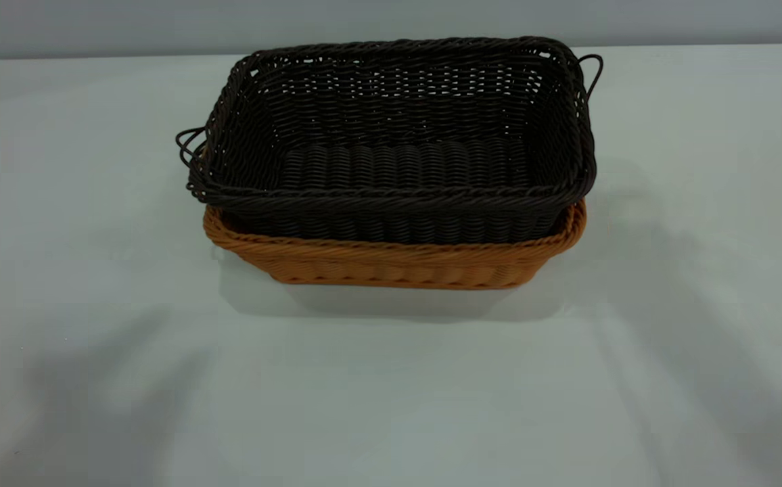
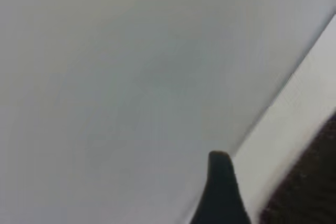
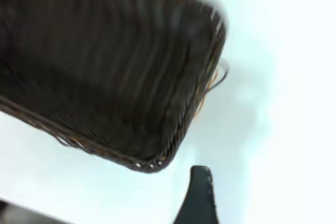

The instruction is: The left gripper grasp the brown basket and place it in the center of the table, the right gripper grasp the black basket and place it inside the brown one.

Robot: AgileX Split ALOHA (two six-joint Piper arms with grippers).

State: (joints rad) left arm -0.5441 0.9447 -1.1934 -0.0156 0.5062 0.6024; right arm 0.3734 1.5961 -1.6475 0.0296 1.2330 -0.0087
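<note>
- Exterior view: the black basket (image 1: 391,135) sits nested inside the brown basket (image 1: 391,260), upper centre of the frame, on the pale table (image 1: 391,406).
- The dark rim rides above the orange-tan rim, so only a band of the brown basket shows along the near side and at the right corner.
- Thin loop handles stick out at the black basket's left end and at its upper right corner.
- Neither arm appears in the exterior view; only soft shadows lie across the lower left and right of the tabletop.
- Left wrist view: one dark fingertip of the left gripper (image 2: 220,190) shows at the lower edge over bare table (image 2: 131,87), near its edge; whether the jaws are open or closed cannot be told.
- Right wrist view: one dark fingertip of the right gripper (image 3: 199,198) shows at the lower edge, apart from the black basket (image 3: 105,66), which fills the upper left; jaw state cannot be told.
</note>
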